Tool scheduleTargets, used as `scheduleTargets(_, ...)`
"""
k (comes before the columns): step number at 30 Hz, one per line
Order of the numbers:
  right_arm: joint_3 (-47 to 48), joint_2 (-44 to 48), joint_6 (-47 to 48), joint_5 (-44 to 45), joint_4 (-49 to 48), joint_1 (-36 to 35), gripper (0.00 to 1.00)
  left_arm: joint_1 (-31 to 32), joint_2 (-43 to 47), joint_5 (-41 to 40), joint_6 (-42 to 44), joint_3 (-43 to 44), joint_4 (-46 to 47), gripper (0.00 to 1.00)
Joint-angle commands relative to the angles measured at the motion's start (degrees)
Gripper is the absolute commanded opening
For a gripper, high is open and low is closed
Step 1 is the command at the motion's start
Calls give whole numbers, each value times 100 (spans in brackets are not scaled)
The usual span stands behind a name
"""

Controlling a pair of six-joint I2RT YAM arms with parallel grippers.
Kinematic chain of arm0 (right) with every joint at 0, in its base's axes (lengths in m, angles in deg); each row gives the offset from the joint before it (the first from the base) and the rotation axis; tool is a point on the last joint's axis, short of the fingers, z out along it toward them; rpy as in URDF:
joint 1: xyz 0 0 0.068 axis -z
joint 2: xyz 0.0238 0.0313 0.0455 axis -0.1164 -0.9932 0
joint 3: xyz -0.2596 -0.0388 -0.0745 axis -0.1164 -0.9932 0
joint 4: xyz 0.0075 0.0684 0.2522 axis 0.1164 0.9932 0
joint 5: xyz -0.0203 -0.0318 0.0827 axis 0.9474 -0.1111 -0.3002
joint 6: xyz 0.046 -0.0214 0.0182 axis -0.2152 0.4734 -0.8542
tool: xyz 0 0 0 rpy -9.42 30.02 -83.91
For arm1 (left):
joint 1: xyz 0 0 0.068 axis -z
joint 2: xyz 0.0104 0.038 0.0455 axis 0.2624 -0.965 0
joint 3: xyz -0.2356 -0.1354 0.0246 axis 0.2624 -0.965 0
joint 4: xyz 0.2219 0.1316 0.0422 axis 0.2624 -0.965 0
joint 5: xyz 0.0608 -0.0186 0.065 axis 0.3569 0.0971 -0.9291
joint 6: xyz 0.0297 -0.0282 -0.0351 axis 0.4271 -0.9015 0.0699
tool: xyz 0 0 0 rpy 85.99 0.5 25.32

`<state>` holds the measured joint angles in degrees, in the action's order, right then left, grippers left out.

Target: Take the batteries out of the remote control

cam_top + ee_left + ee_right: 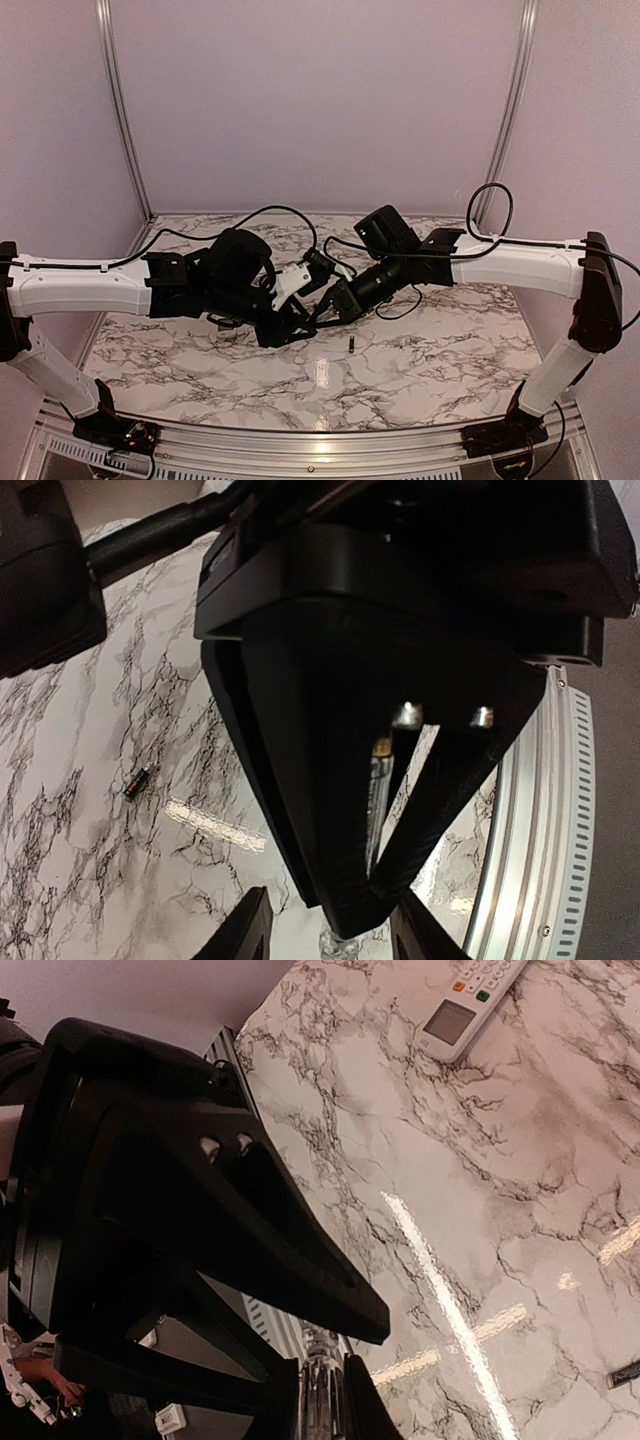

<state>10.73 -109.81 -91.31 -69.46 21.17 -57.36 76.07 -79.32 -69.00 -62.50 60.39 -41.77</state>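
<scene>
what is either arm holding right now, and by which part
A long thin grey stick, clamped lengthwise between the right fingers, its tip just past them. The left fingers are apart, gripping nothing.

I look down at my white marble table (440, 370) with dark lines and shiny light spots, pale pink walls (320, 100) behind, silver posts (118, 110) in the corners.

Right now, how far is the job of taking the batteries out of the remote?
Done: one battery lies loose on the table. In hand: the right gripper pinches a thin stick, with the left gripper open close by. Left: I cannot see the second battery; the remote lies buttons up.
</scene>
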Motion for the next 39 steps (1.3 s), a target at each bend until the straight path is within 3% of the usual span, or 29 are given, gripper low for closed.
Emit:
scheduleTargets(1,234,-18,-44,-116,-85,-96,0,29,-148,8,182,228,-106,37)
scheduleTargets(10,240,-17,-76,-179,-135,-94,0,137,-169,-269,279,276,-311,27)
scheduleTargets(18,208,26,-141,-349,-220,-92,0,159,-79,-621,423,227,-424,32)
scheduleTargets(26,198,1,-165,-387,-243,-92,0,198,-39,-882,498,240,-463,9)
scheduleTargets(34,211,-35,-175,-281,-240,-92,0,224,32,-1151,454,238,-533,1)
scheduleTargets(37,248,-33,-196,-37,-167,-92,15,224,60,-1220,404,247,-562,1)
scheduleTargets(39,307,-58,-187,182,-63,-83,33,224,48,-1278,335,248,-601,1)
